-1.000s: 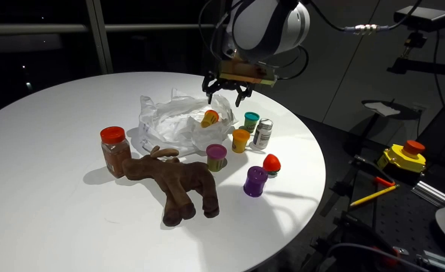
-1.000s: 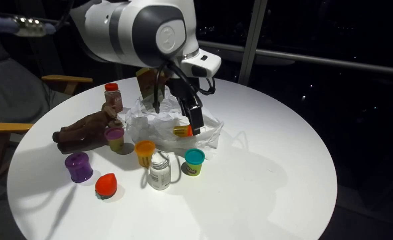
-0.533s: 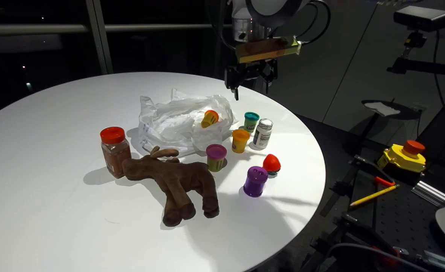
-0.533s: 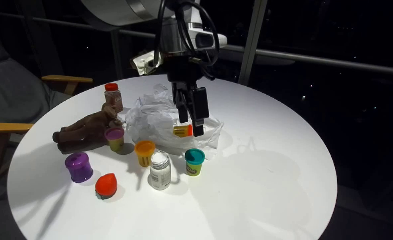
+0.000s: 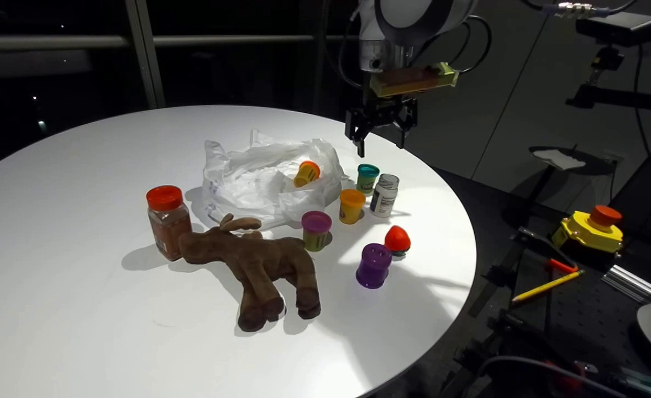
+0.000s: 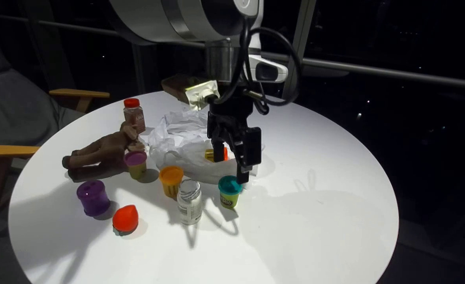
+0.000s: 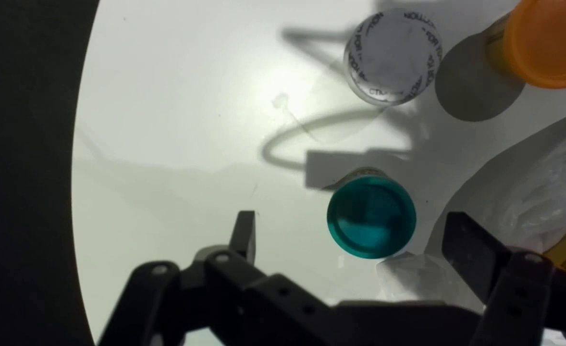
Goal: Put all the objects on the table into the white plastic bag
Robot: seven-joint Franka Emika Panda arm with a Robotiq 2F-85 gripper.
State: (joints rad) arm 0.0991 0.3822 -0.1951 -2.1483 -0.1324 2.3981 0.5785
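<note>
Wrist view: teal-lidded tub (image 7: 372, 218) stands upright on the table (image 7: 167, 216), just beside the crumpled white bag (image 5: 223, 193). Gripper (image 5: 381, 148) hangs over that tub, jaws spread wide, grip empty; an exterior view shows a gap above the lid. From the wrist, the tub sits between the two fingers (image 7: 473, 254), closer to the one on the bag side. Bag lies mouth up and has a yellow tub (image 5: 306, 174) with an orange-red lid in it, on its side by the rim. White bottle (image 5: 383, 199) stands near the teal-lidded tub. Orange-lidded tub (image 5: 351, 207), upright, sits between that bottle and the pink-lidded tub (image 5: 315, 235), also upright. Pink-lidded tub is just beside the moose toy (image 5: 253, 260), which is brown and lies on its side, legs pointing away from the bag. Toy's head is right by the red-lidded jar (image 5: 169, 226), which stands upright; can't tell if they touch. Purple tub (image 5: 373, 266) and red strawberry (image 5: 397, 239) sit close together, well apart from the bag. All these show in both exterior views. Off the table, in an exterior view: yellow box (image 5: 579, 235) with a red button (image 5: 605, 215) on top, and a yellow pencil (image 5: 547, 286) near it. Grey chair (image 6: 15, 114) with wooden armrests stands beside the table.
</note>
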